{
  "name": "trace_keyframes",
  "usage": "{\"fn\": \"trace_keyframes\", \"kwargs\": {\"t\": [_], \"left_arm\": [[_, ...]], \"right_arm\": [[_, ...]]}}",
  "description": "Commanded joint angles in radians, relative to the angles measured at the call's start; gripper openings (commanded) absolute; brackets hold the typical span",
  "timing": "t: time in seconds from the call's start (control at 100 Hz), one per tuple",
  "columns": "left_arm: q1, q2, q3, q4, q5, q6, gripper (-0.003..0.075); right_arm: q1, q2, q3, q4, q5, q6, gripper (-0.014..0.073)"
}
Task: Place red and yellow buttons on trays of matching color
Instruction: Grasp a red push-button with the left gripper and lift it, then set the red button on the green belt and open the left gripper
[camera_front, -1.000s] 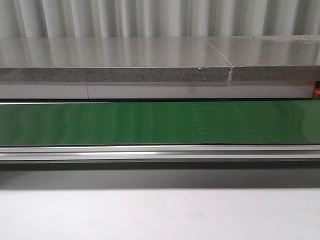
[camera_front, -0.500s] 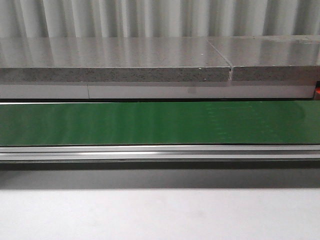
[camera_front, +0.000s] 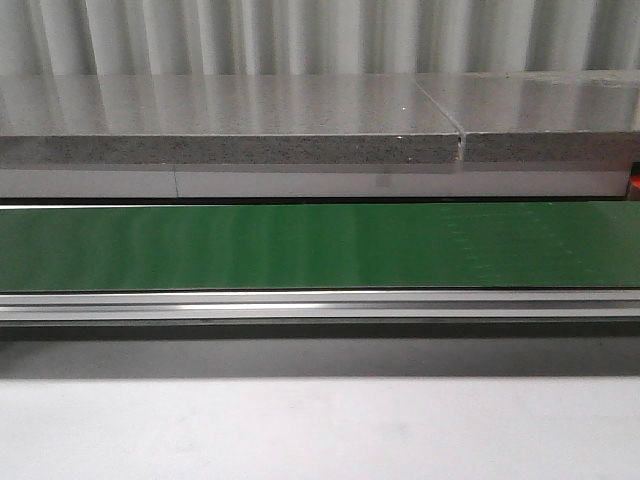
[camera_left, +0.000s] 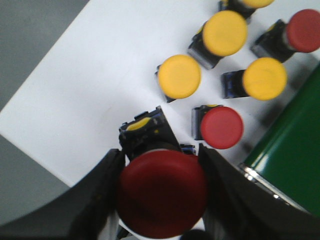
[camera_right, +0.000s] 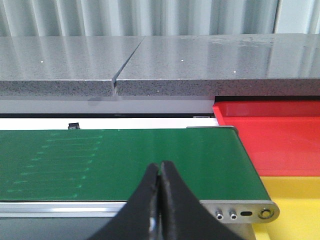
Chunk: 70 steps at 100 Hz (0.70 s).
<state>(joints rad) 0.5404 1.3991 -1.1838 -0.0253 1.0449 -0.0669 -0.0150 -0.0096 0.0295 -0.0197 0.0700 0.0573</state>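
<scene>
The left gripper holds a red button between its two dark fingers, one on each side of the button body. The red cap faces the wrist camera, and the black housing with a yellow insert projects beyond it. The held button is raised above the white bench.

On the bench beyond the held button lie six more buttons:
- a second red button, nearest the held one, beside the edge of the green conveyor belt;
- a yellow button near the middle of the group;
- a yellow button just beside the belt side;
- a yellow button farther off;
- a red button at the far side of the group;
- one more yellow button, cut off by the frame edge.

The right gripper has its fingers pressed together with nothing between them. It hangs above the near rail of the belt. Past the belt end sit the red tray and, nearer, the yellow tray, side by side and touching. Neither tray shows a button in the visible part.

In the front view, the belt runs across the full width, with a grey stone ledge behind it and the white bench surface in front. No arm appears in this view.
</scene>
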Motion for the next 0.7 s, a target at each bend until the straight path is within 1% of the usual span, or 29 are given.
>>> {"fn": "trace_keyframes", "kwargs": {"t": [0.0, 0.13, 0.36, 0.55, 0.69], "left_arm": [[-0.063, -0.031, -0.090, -0.009, 0.015, 0.007, 0.0125], [-0.176, -0.008, -0.151, -0.009, 0.022, 0.007, 0.0125], [-0.341, 0.101, -0.187, -0.020, 0.014, 0.007, 0.0125], [-0.415, 0.191, -0.192, -0.050, 0.004, 0.007, 0.0125], [-0.439, 0.229, -0.192, -0.050, 0.006, 0.007, 0.0133]], "right_arm": [[-0.001, -0.021, -0.020, -0.006, -0.080, -0.002, -0.0088], [-0.001, -0.021, -0.020, -0.006, -0.080, -0.002, -0.0088], [-0.001, -0.021, -0.020, -0.006, -0.080, -0.002, -0.0088], [-0.001, -0.021, -0.020, -0.006, -0.080, -0.002, -0.0088], [-0.001, -0.021, -0.020, -0.006, -0.080, -0.002, -0.0088]]}}
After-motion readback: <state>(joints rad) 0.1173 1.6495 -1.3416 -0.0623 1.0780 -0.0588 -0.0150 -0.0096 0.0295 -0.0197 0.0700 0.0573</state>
